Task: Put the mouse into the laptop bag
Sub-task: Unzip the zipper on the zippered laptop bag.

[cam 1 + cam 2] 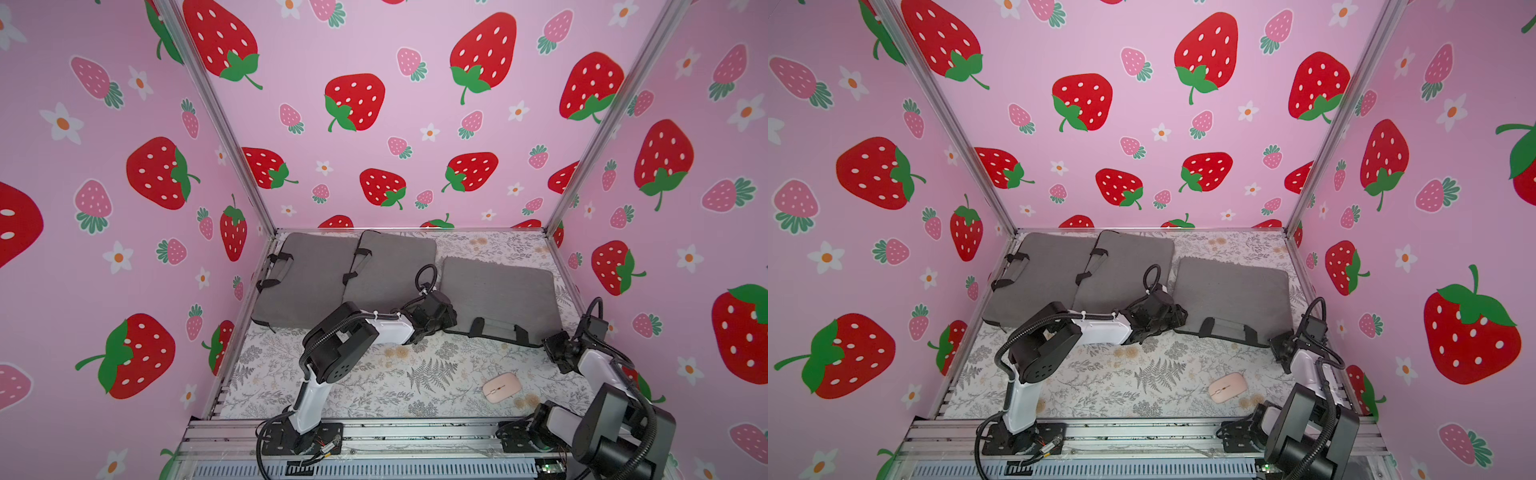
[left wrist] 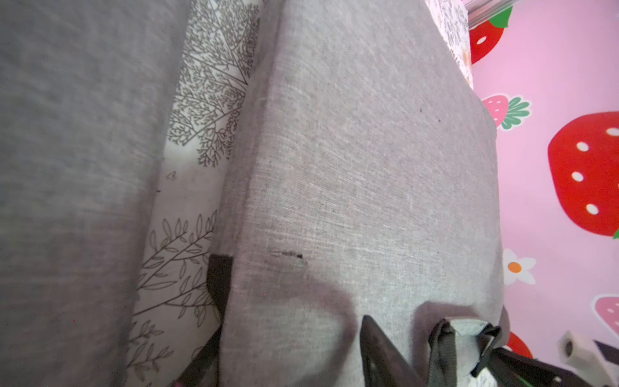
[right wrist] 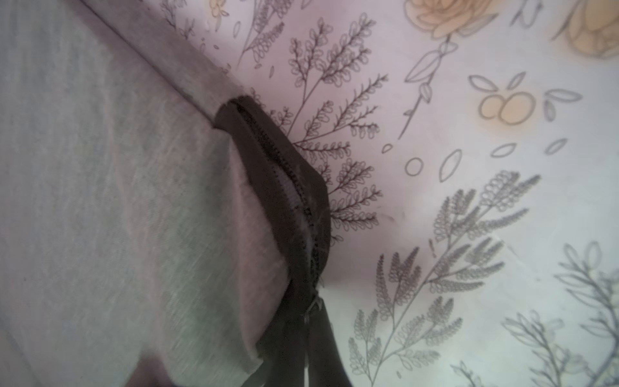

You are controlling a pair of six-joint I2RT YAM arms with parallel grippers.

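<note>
Mouse [image 1: 502,386] on table [image 1: 374,374], well apart from bag [image 1: 498,291]. Likely light, hard, slick: pinch across long sides. Left gripper [image 1: 451,321] apart at bag edge; right gripper [image 1: 548,349] clamped on zipper [image 3: 301,201].

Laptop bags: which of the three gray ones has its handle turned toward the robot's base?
The right bag, lying apart. Its handle faces the near edge; the two overlapping bags have handles on their left side.

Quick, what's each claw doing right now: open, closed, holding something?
Left gripper: open, with the edge of the bag between its fingers.
Right gripper: closed on the bag's zipper pull.
</note>
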